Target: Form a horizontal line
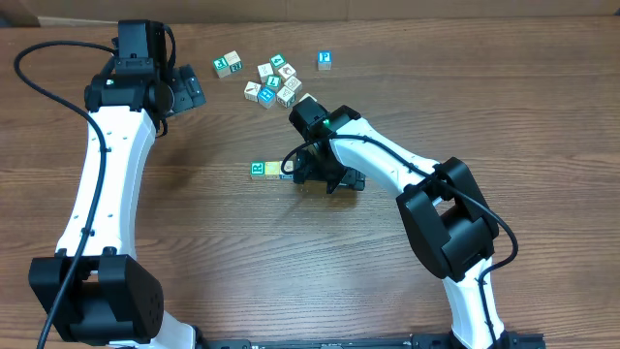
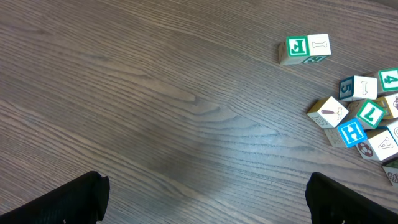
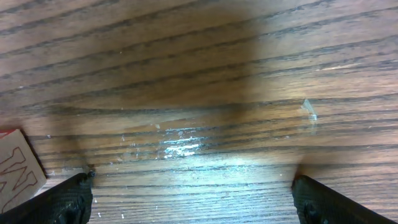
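Three letter blocks [image 1: 264,170] lie side by side in a short row at the table's middle. A cluster of several more blocks [image 1: 274,82] sits at the back, with one pair [image 1: 228,65] to its left and a single blue block [image 1: 325,60] to its right. My right gripper [image 1: 325,179] is open and empty, low over the table just right of the row; the edge of one block [image 3: 15,174] shows beside its left finger. My left gripper [image 1: 194,92] is open and empty at the back left, with the cluster [image 2: 360,115] and the pair [image 2: 305,48] in its wrist view.
The wooden table [image 1: 194,252] has bare surface in front of and to the left of the row. The right arm stretches from the front right up toward the middle. The left arm runs along the left side.
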